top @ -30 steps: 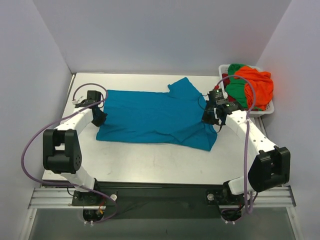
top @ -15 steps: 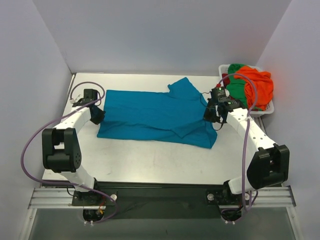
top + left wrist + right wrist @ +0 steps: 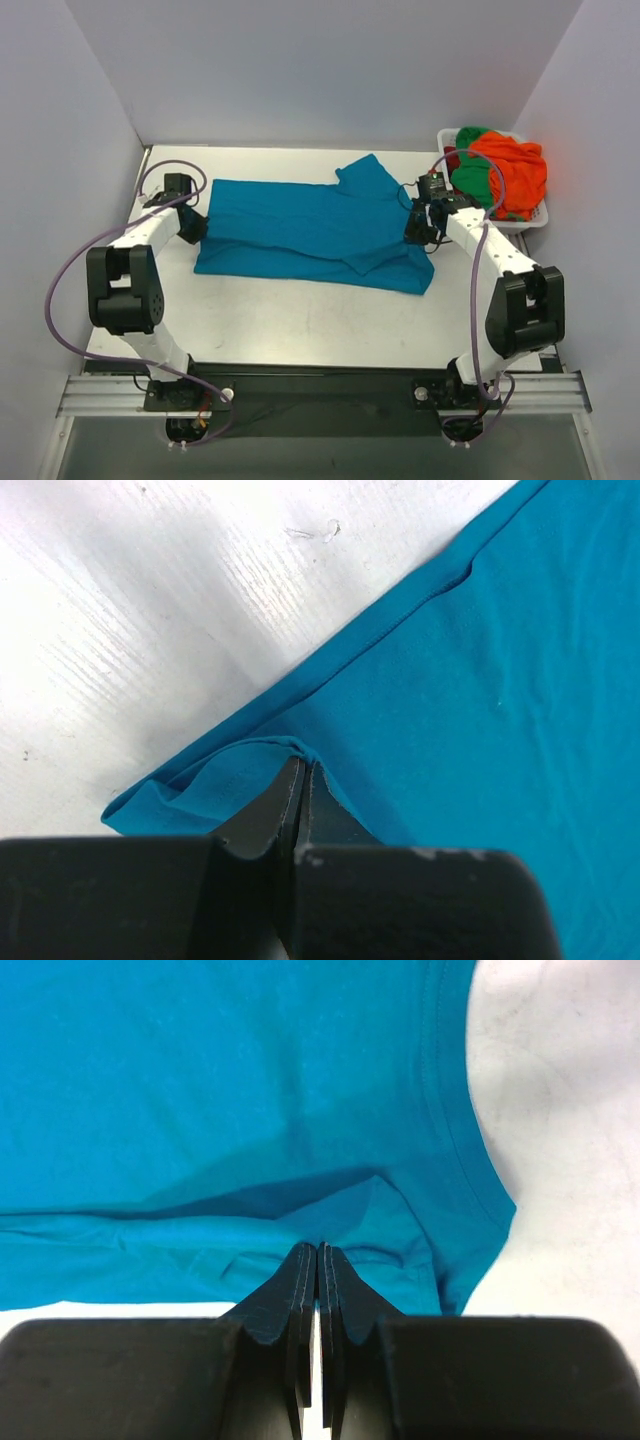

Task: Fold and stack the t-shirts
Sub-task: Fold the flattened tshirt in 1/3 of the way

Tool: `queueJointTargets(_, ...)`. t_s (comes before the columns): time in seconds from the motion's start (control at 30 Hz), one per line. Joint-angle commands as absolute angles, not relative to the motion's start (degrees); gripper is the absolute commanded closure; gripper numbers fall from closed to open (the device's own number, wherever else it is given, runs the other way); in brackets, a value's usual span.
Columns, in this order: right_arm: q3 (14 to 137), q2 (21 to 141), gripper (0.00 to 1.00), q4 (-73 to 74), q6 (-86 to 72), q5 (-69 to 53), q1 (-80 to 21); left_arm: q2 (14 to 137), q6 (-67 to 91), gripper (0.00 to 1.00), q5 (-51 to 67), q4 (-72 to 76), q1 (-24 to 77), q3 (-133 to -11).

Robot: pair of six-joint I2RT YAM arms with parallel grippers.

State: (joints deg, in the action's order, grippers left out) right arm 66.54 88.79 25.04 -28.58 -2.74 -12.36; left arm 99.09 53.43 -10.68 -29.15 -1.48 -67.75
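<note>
2 grippers are squeezed shut on the teal t-shirt [image 3: 300,225]. The left gripper [image 3: 192,225] pinches a fold of its left edge, and the right gripper [image 3: 418,228] pinches its right edge by a sleeve. The shirt lies spread across the middle of the worktop [image 3: 300,320].

In the last second both arms slid a little toward the back wall. The near edge of the shirt came along, so the shirt looks a bit narrower now. I think the 1st fold is nearly done. The orange t-shirt [image 3: 515,170] and the green t-shirt [image 3: 470,178] sit in the basket [image 3: 532,226], not yet folded.
</note>
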Motion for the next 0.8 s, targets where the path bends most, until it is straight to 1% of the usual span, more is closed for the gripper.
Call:
queueJointTargets(0.0, 70.4, 91.05, 1.0, 25.22, -27.25, -3.16, -12.04, 100.54, 52.74, 1.0, -10.11, -27.07, -1.67, -71.1)
queueJointTargets(0.33, 74.97, 95.36, 1.0, 25.22, -26.98, -3.78, -11.34, 102.04, 52.65, 1.0, -9.76, -26.72, -1.58, -71.46)
queueJointTargets(0.77, 77.69, 99.66, 1.0, 25.22, -26.63, -4.31, -10.99, 102.04, 52.91, 1.0, -8.62, -25.23, -2.11, -70.67)
